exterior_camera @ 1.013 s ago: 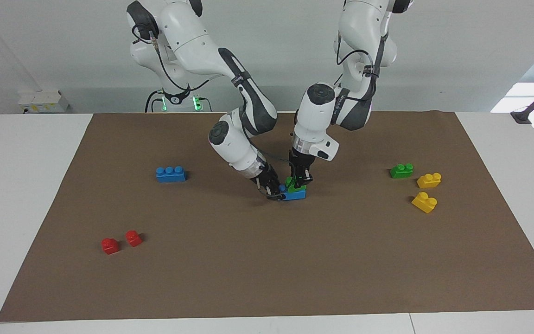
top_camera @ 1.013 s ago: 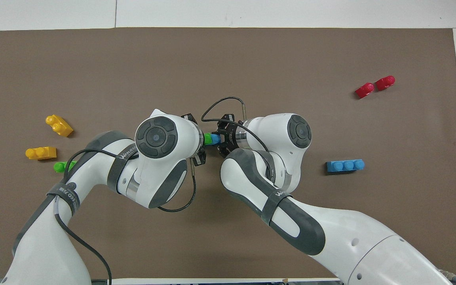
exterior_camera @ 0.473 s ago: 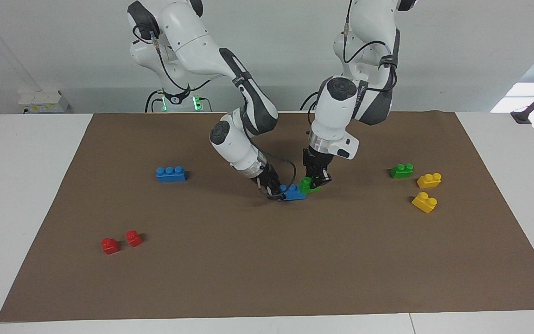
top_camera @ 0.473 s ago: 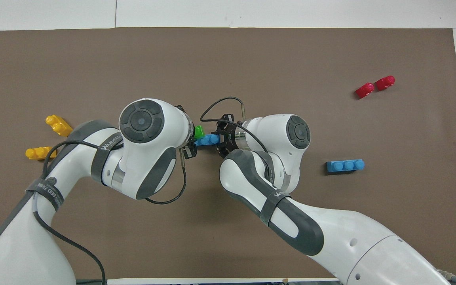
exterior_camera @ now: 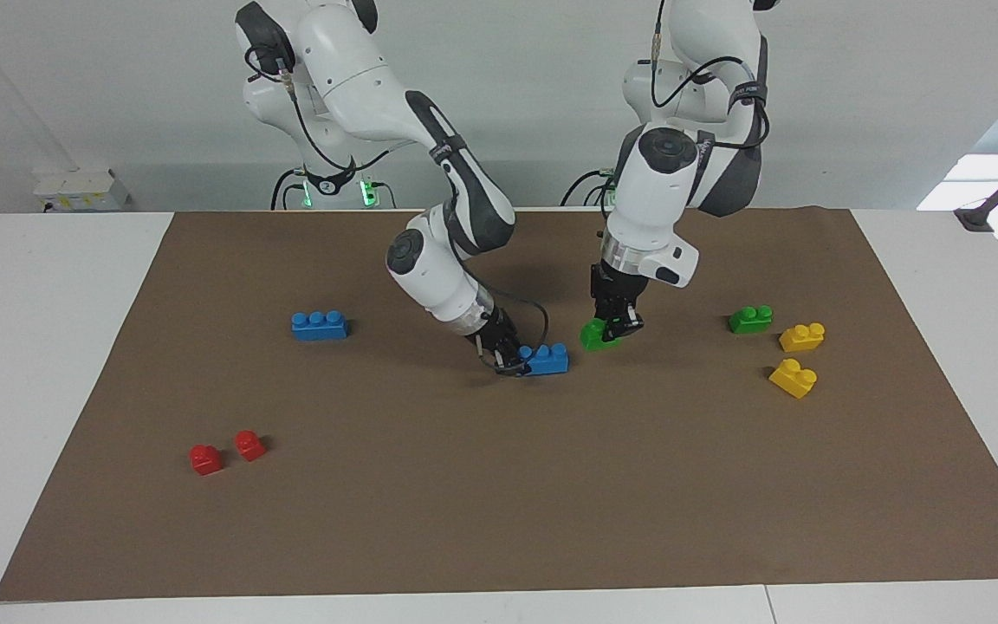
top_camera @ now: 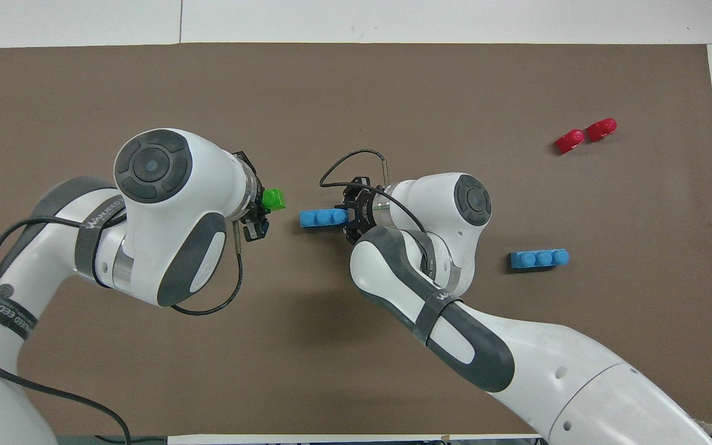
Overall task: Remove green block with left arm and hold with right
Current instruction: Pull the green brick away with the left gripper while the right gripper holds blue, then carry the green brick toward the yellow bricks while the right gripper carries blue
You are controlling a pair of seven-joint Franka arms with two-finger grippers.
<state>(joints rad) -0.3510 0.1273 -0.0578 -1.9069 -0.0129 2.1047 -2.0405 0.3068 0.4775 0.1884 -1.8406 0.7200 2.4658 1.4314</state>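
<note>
My left gripper (exterior_camera: 617,328) (top_camera: 261,210) is shut on the green block (exterior_camera: 595,334) (top_camera: 274,199) and holds it tilted well above the brown mat, beside the blue brick and toward the left arm's end. My right gripper (exterior_camera: 509,359) (top_camera: 348,216) is shut on one end of a three-stud blue brick (exterior_camera: 548,358) (top_camera: 322,217) that rests on the mat. The green block is apart from the blue brick.
A second green brick (exterior_camera: 750,319) and two yellow bricks (exterior_camera: 801,336) (exterior_camera: 793,377) lie toward the left arm's end. Another blue brick (exterior_camera: 319,325) (top_camera: 539,258) and two red bricks (exterior_camera: 206,458) (top_camera: 569,141) lie toward the right arm's end.
My left gripper has pulled the green block off the blue brick and carried it toward the left arm's end. My right gripper has kept hold of the blue brick.
</note>
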